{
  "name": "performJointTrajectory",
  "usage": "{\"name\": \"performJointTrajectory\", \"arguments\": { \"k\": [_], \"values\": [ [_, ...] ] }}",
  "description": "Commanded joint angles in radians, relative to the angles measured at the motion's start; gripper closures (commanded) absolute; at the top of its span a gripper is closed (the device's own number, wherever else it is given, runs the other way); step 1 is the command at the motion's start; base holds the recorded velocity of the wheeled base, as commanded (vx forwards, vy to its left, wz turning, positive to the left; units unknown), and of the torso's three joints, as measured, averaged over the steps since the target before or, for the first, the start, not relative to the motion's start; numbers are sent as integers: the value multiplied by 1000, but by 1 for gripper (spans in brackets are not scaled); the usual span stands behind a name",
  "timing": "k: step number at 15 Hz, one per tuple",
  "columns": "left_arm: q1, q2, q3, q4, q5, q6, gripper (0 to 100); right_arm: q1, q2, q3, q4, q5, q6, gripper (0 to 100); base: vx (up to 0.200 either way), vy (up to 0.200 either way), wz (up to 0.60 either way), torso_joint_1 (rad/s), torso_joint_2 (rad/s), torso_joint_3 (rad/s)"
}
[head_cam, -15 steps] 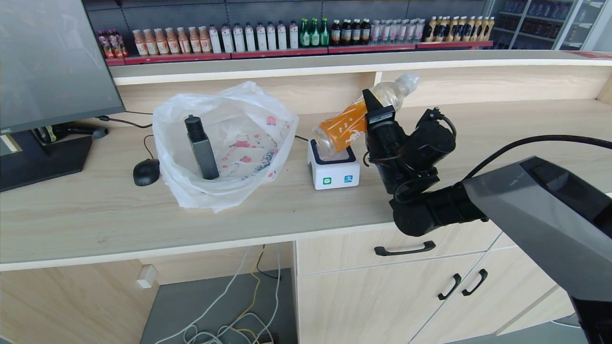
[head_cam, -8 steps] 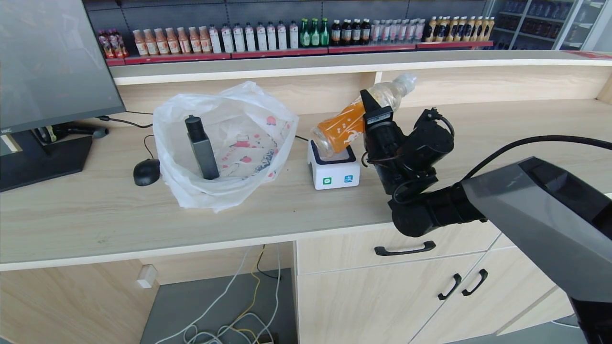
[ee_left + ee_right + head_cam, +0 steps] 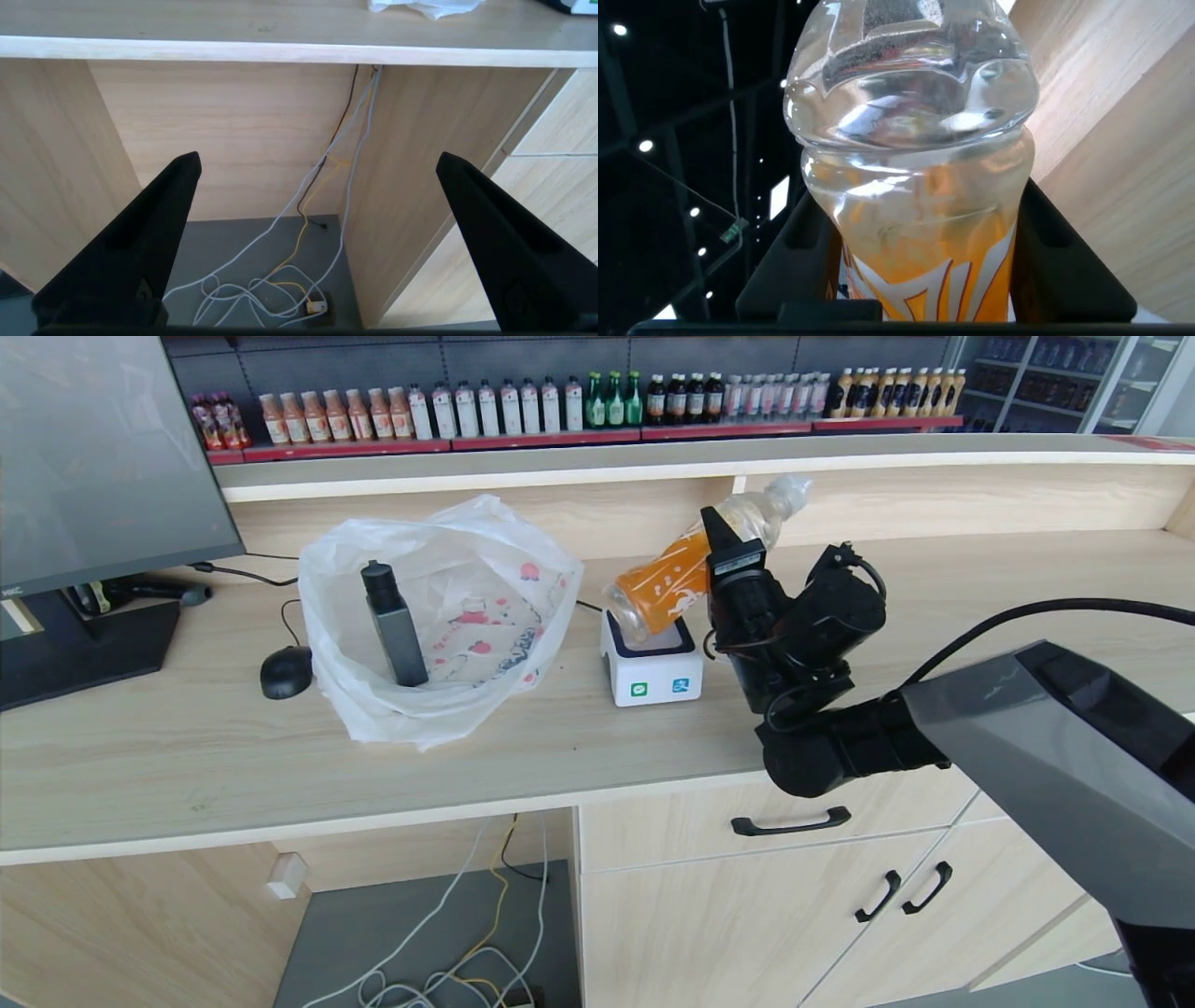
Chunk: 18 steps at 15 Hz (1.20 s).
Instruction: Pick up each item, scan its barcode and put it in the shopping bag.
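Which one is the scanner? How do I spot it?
On the long wooden counter, find the white shopping bag. Just right of it sits the scanner, a small white cube. Only it has a dark top and two coloured squares in front.

I record a shop, checkout side, rows of bottled drinks (image 3: 523, 409) on red-edged shelves (image 3: 560, 433) across the top of the frame, screen (image 3: 103, 448) at upper left, white barcode scanner (image 3: 653, 677) at centre on the wooden counter (image 3: 187, 747), plastic shopping bag (image 3: 373, 719) left of centre.
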<state>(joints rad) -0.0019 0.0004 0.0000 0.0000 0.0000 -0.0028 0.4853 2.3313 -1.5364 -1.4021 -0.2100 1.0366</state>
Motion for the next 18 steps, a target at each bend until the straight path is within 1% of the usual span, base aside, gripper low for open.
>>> {"name": "performJointTrajectory", "arguments": {
  "k": [1, 5, 8, 10, 13, 14, 15, 17, 18],
  "values": [
    [0, 0, 0, 0, 0, 0, 0, 1, -10, -1, -3, -2, 0, 100, 0, 0, 0, 0, 0, 0],
    [0, 0, 0, 0, 0, 0, 0, 7, -46, 7, 0, 1, -16, 100, 0, 0, 0, 0, 0, 0],
    [0, 0, 0, 0, 0, 0, 0, 15, -72, 9, 0, 11, -89, 100, 0, 0, 0, 0, 0, 0],
    [0, 0, 0, 0, 0, 0, 0, 41, -107, 19, 2, 11, -139, 100, 0, 0, 0, 0, 0, 0],
    [2, 0, 0, 0, 0, 0, 0, 118, -201, 113, 2, 20, -244, 100, 0, 0, 0, 0, 0, 0],
    [0, 0, 0, 0, 0, 1, 0, 137, -225, 142, 3, 34, -309, 100, 0, 0, 0, 0, 0, 0],
    [0, 0, 0, 0, 0, 3, 0, 147, -236, 154, 3, 46, -352, 100, 0, 0, 0, 0, 0, 0],
    [0, 0, 0, 0, 0, 1, 0, 156, -285, 177, 3, 101, -490, 100, 0, 0, 0, 0, 0, 0],
    [0, 0, 0, 0, 0, 1, 0, 157, -297, 188, 3, 112, -532, 100, 0, 0, 0, 0, 0, 0]
  ]
}}
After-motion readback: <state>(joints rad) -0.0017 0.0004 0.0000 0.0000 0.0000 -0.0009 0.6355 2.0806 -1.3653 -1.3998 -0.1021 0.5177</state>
